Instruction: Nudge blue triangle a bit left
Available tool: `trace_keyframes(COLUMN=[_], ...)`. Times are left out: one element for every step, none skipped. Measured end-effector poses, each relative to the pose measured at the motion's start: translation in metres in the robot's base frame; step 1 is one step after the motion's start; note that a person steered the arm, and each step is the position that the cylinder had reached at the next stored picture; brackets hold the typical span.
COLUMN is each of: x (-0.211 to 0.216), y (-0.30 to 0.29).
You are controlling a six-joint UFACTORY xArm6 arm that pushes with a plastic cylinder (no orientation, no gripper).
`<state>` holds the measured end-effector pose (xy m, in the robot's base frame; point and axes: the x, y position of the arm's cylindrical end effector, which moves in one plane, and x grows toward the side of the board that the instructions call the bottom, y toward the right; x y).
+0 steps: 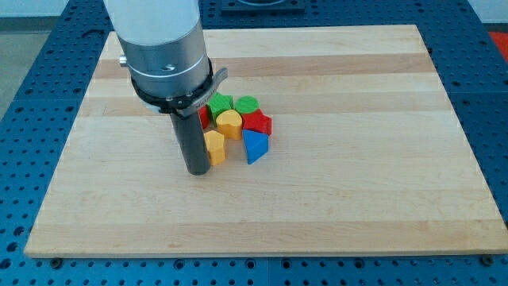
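Currently logged, from the view's left to the view's right:

- Wooden board (pixel 357 199): pale, lying on a blue perforated table (pixel 32 95); the blocks sit in one cluster a little left of its middle.
- My arm housing (pixel 163 48): a grey and white cylinder entering from the view's top, with the dark rod (pixel 193 139) hanging straight down from it.
- My tip (pixel 198 170): on the board, at about 8 o'clock from the cluster. It is a plain rod end with nothing that opens, closes or clamps. It stands just beside the lower yellow block; I cannot tell if they touch.
- Lower yellow block (pixel 214 147): a short multi-sided piece at about 1 o'clock from the tip.
- Red block (pixel 203 116): only a sliver shows behind the rod; shape not readable.
- Green block (pixel 220 103): star-like, at the cluster's 11 o'clock.
- Upper yellow block (pixel 229 123): rounded top, in the cluster's middle.
- Green cylinder-like block (pixel 247 104): at 1 o'clock.
- Blue triangle (pixel 255 147): at the cluster's 5 o'clock, right of the lower yellow block with a narrow gap between them, and directly under the red star.
- Red star-like block (pixel 257 122): at 3 o'clock, close against the blue triangle's upper edge.
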<state>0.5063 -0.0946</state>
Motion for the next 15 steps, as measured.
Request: trace_keyframes(x=[0.009,0.033,0.038,0.026,0.012,0.0,-0.002,-0.003,-0.003,-0.005,-0.009,-0.013,-0.017,-0.019,-0.002], y=[0.0,0.014,0.061,0.118,0.143,0.139,0.125,0.111,0.104,0.101,0.097,0.09,0.081,0.075,0.075])
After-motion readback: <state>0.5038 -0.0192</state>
